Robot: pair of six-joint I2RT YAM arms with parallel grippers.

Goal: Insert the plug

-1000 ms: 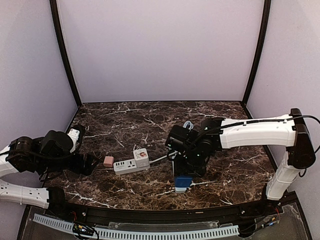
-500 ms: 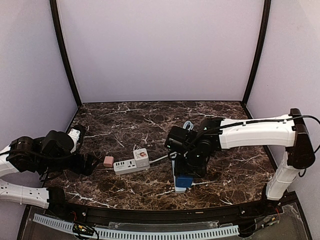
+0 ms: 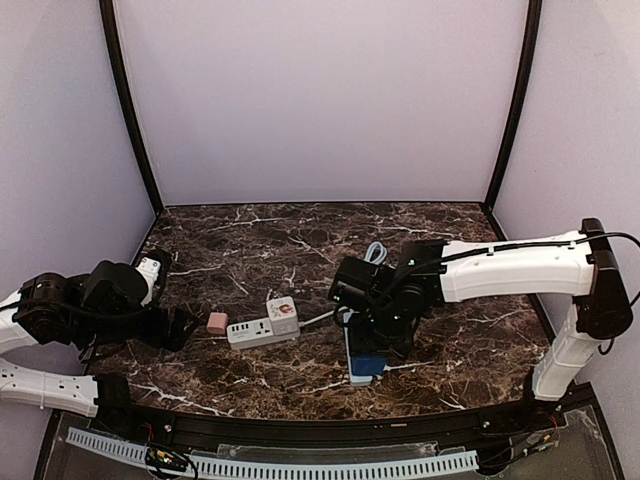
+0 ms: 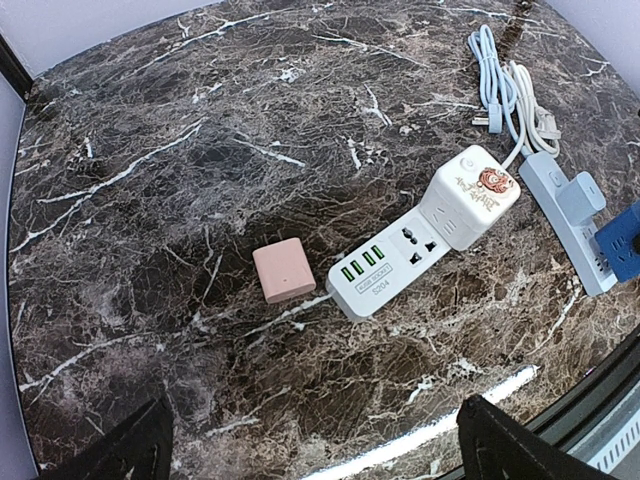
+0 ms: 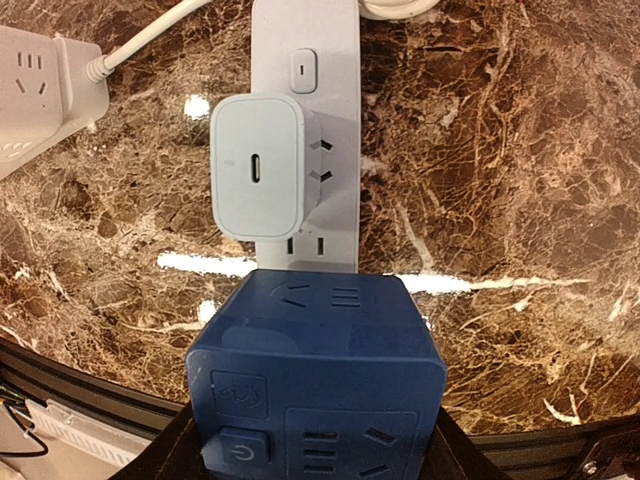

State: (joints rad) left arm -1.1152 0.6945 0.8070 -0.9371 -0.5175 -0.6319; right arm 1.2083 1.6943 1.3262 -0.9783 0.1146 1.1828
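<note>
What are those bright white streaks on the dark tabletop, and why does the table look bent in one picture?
Right wrist view: the streak above the blue cube is light glare on the polished table. Left wrist view: a glare streak lies near the front edge, and the wide lens bows the table's edges. Top view: soft, even light, faint shadows.

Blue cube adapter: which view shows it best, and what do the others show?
Right wrist view: the blue cube adapter fills the foreground, sockets and button clear. Top external shows a small blue block; left wrist only a corner at the right edge.
</note>
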